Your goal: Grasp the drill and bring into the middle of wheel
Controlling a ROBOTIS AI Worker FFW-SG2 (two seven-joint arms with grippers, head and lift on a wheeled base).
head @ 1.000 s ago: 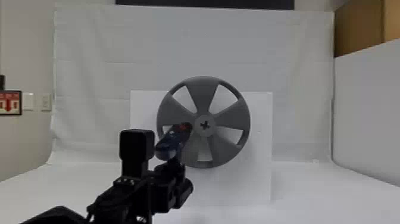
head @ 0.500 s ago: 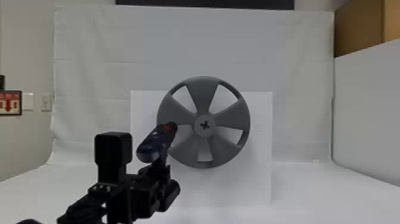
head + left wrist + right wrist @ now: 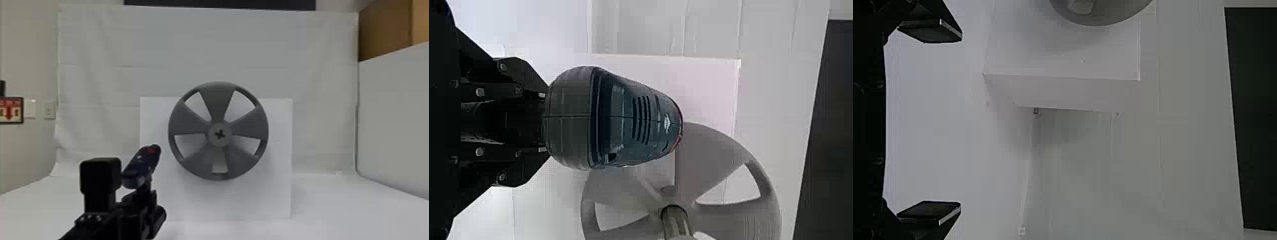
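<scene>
Drill (image 3: 140, 169), clamped in the left claw (image 3: 144, 191), apart from the wheel (image 3: 218, 105), right claw (image 3: 960, 122) spread wide

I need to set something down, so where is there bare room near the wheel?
The white surface right of the white board, toward the side wall, looks bare. Left of the wheel is crowded: the left hand holds the drill there.
</scene>
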